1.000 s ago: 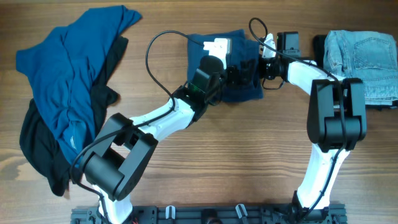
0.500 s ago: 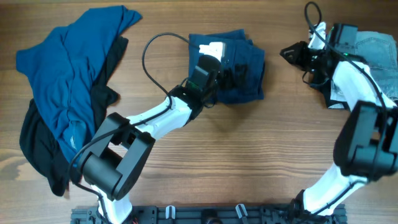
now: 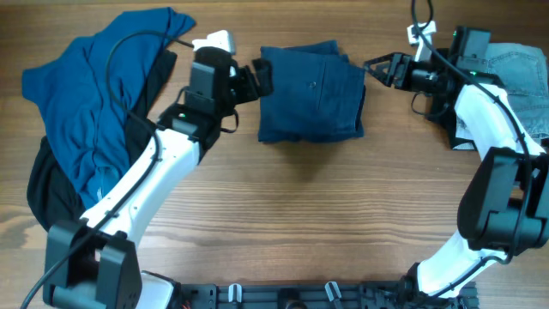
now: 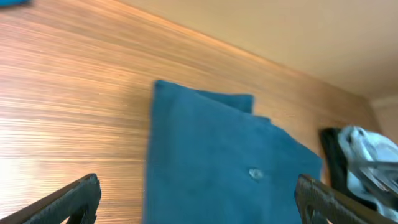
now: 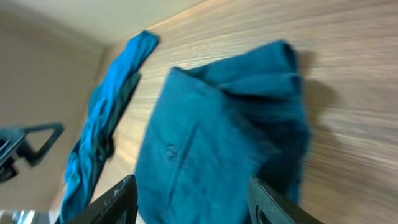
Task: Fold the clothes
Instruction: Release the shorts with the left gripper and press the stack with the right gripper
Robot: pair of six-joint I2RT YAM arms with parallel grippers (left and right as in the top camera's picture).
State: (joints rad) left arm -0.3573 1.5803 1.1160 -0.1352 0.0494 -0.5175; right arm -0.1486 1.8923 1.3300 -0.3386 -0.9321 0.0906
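The dark navy shorts [image 3: 310, 91] lie folded into a compact rectangle at the table's middle back. My left gripper [image 3: 256, 79] hangs just off their left edge, open and empty. In the left wrist view the shorts [image 4: 217, 155] fill the space ahead of the open left gripper [image 4: 199, 202]. My right gripper [image 3: 377, 67] hovers off the upper right corner of the shorts, open, holding nothing. The right wrist view looks down on the shorts [image 5: 211, 143] between the right gripper's [image 5: 193, 202] spread jaws. The blue shirt [image 3: 90, 99] lies crumpled at the far left.
A black garment [image 3: 51, 206] lies under and beside the blue shirt at the left edge. Light-wash jeans [image 3: 515, 73] lie folded at the back right, partly under my right arm. Bare wooden table [image 3: 309, 206] stretches along the front.
My right gripper let go of the shorts' right edge, opened and drew back to the right. My left arm swung off the shorts to their left side.
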